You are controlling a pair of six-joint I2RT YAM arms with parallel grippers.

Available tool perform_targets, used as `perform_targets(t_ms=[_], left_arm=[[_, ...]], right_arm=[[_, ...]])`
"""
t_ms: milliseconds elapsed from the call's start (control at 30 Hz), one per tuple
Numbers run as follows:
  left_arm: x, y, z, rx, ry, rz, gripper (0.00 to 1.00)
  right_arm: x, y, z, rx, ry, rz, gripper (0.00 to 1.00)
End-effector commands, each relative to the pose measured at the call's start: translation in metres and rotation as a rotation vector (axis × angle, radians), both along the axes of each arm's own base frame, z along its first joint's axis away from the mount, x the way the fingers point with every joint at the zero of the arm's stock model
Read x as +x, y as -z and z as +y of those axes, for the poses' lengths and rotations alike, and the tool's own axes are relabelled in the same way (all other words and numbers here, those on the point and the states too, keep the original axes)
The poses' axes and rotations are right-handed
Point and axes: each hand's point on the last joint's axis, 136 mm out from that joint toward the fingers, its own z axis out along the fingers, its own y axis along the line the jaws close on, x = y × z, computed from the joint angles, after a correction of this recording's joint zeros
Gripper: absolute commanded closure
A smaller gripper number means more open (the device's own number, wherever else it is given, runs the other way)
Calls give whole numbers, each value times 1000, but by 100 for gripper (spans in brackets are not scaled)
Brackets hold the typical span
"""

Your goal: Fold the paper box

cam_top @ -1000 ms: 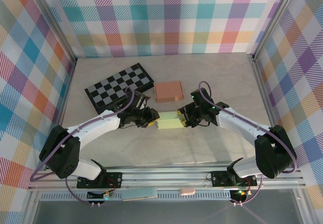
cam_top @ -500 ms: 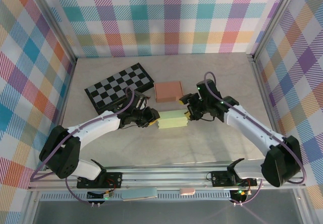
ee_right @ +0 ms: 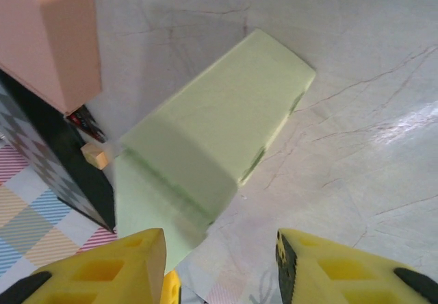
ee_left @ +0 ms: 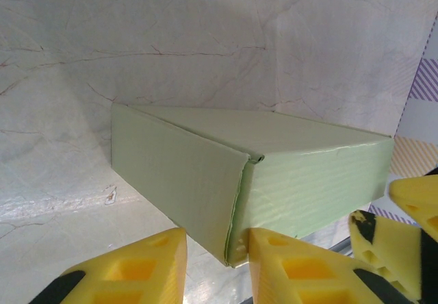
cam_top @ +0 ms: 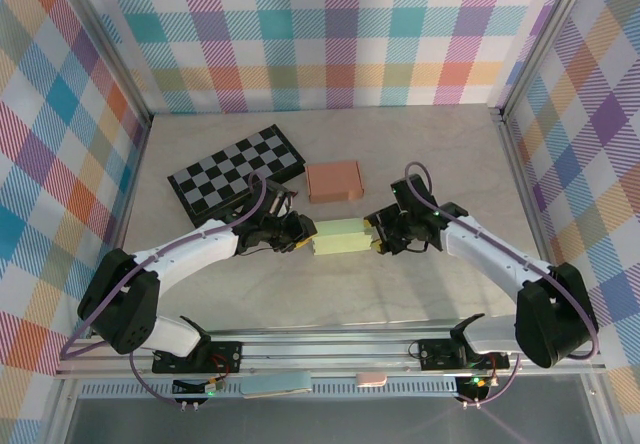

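We see the left gripper (cam_top: 304, 233) slightly spread around a corner of the paper box (cam_top: 340, 236). The right gripper (cam_top: 377, 233) gapes empty beside it.

Green box (ee_right: 212, 133) near end blurred; pink box (ee_right: 48, 37) cropped

Matt paper box (ee_left: 301, 181), glossy marbled table (ee_left: 205, 44)

One pale green paper box (cam_top: 338, 235), one salmon box (cam_top: 333, 180), one black-and-white chessboard (cam_top: 236, 172)
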Motion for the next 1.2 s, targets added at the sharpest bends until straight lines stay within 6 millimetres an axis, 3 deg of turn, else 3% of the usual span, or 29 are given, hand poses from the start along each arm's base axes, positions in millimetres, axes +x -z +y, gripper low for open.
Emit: perform_targets(t_ms=[0, 200, 300, 433, 567, 800, 1033, 1167], left_arm=[[-13, 20, 9, 64, 9, 63, 71], [-12, 20, 9, 61, 9, 60, 71], [-11, 17, 8, 53, 12, 55, 72], [-10, 13, 6, 47, 14, 45, 72], [-11, 15, 4, 49, 17, 42, 72], [-9, 13, 1, 34, 19, 17, 72], [-9, 13, -1, 30, 26, 19, 72], [-8, 12, -3, 29, 33, 17, 72]], right_arm=[[-9, 14, -5, -6, 29, 65, 55], [-9, 15, -9, -15, 37, 66, 56], [1, -7, -10, -36, 15, -8, 54], [19, -50, -1, -65, -19, -120, 37], [17, -42, 23, -24, 79, -61, 25], [25, -26, 31, -41, 198, 4, 11], [40, -6, 56, -16, 166, 51, 15], [36, 6, 57, -49, 138, 94, 20]])
